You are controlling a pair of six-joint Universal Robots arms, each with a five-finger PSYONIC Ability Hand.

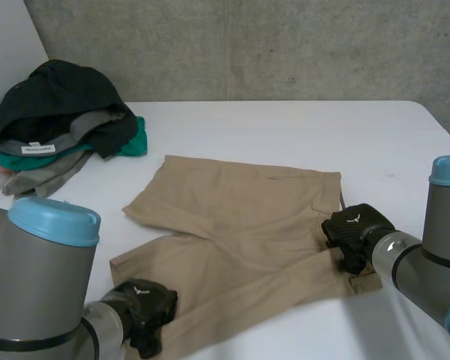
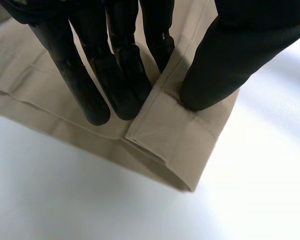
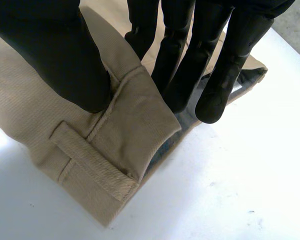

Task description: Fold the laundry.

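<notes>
White table (image 1: 285,127) (tan shorts (image 1: 240,232) spread) before grey concrete wall (image 1: 247,45)

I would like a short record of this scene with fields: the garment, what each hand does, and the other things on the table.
garment: tan shorts, spread flat on the white table
left hand: at the hem corner of one leg, hem pinched between thumb and fingers
right hand: at the waistband corner beside a belt loop, top layer pinched between thumb and fingers
other items: pile of clothes, dark, grey and green, at the far left of the table
fold state: not yet folded
</notes>
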